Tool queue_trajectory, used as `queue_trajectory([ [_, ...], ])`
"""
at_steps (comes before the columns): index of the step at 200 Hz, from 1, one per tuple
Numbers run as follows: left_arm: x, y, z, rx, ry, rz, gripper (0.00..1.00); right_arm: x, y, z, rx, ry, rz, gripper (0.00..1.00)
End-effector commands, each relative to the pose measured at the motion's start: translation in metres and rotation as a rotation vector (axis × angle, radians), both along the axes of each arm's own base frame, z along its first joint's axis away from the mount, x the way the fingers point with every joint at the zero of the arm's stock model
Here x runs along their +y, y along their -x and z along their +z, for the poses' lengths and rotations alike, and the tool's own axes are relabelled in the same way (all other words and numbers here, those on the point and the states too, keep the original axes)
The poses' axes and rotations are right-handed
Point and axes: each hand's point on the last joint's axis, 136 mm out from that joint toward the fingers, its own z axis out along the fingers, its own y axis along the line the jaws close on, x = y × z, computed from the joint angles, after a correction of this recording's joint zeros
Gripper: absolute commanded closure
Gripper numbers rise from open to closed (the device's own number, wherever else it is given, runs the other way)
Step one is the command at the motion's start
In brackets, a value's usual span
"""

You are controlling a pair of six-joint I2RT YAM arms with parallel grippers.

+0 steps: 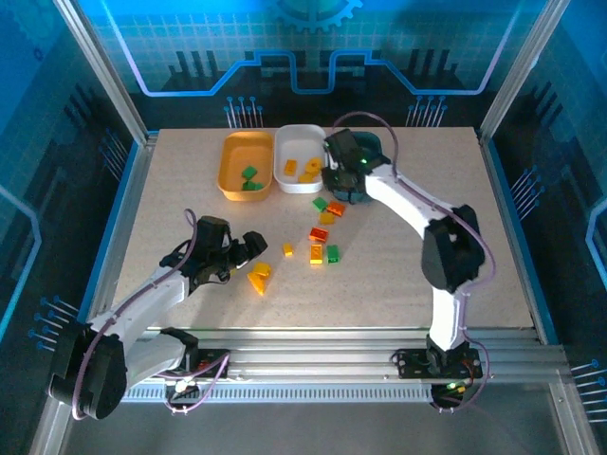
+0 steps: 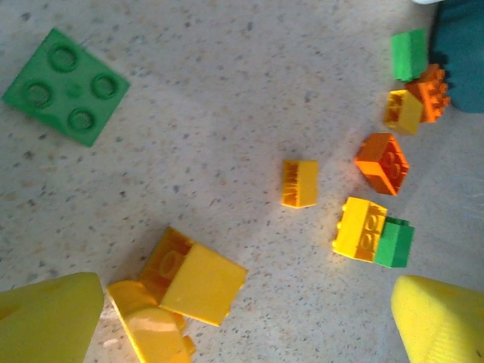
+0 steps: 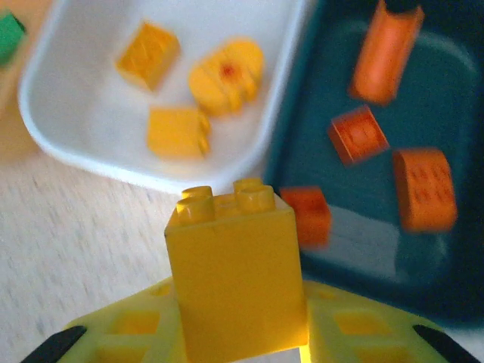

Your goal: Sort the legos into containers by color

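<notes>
My right gripper (image 3: 238,336) is shut on a tall yellow lego (image 3: 236,268) and holds it over the table beside the white container (image 3: 91,98), which has three yellow legos in it. Several orange legos lie in the dark teal container (image 3: 454,113). In the top view the right gripper (image 1: 341,185) hangs just to the right of the white container (image 1: 287,177). The orange container (image 1: 230,156) holds green legos (image 1: 250,176). My left gripper (image 1: 248,248) stands open over two yellow legos (image 2: 193,276), its fingers (image 2: 49,318) wide apart.
Loose legos lie mid-table: a flat green plate (image 2: 66,85), a small yellow brick (image 2: 299,183), an orange brick (image 2: 382,162), a yellow one (image 2: 361,228) touching a green one (image 2: 395,242), and a green, orange and yellow cluster (image 1: 328,209). The right arm (image 1: 408,199) covers the teal container.
</notes>
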Motion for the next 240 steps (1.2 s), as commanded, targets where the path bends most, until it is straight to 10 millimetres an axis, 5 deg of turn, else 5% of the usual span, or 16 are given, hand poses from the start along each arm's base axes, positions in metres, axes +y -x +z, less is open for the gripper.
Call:
queue_trajectory([
  [1,0.006,0.013,-0.012,0.078,0.004,0.037,0.01,0.023,-0.020,-0.022,0.069,-0.018,0.018,0.65],
  [54,0.004,0.027,-0.006,0.064,0.027,0.005,0.01,0.055,-0.059,-0.023,0.081,-0.068,0.061,0.51],
  [92,0.011,0.028,-0.009,0.093,-0.015,0.031,0.01,0.048,-0.043,0.027,0.004,-0.098,0.056,0.44],
  [119,0.021,0.026,-0.014,0.101,-0.047,0.088,0.01,0.041,0.000,0.047,-0.025,-0.143,0.047,0.43],
  [131,0.027,0.026,-0.017,0.112,-0.069,0.125,0.01,0.048,0.033,0.041,-0.001,-0.185,0.086,0.43],
  [174,0.053,0.016,-0.019,0.128,-0.058,0.253,0.01,0.113,0.157,-0.023,0.126,-0.079,0.327,0.42],
  [217,0.072,0.009,-0.020,0.152,0.101,0.346,0.01,0.177,0.228,-0.060,0.177,0.021,0.527,0.40],
  [240,0.069,0.015,-0.023,0.148,0.141,0.342,0.01,0.193,0.253,-0.078,0.228,0.066,0.547,0.43],
])
